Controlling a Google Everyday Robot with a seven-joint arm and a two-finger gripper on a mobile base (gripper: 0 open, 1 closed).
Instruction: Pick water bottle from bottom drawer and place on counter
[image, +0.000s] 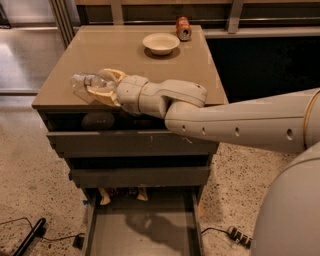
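The clear water bottle (86, 83) lies on its side over the front left part of the beige counter (135, 62). My gripper (102, 85) is shut on the water bottle, its cream fingers (114, 75) wrapped around the body. The arm reaches in from the right across the cabinet's front edge. Below, the bottom drawer (142, 235) stands pulled out, showing a plain grey floor with the arm's shadow on it.
A white bowl (160, 43) and an orange-red soda can (183, 28) sit at the back of the counter. Two upper grey drawers (132, 145) are slightly ajar. Cables and a power strip (237, 235) lie on the speckled floor.
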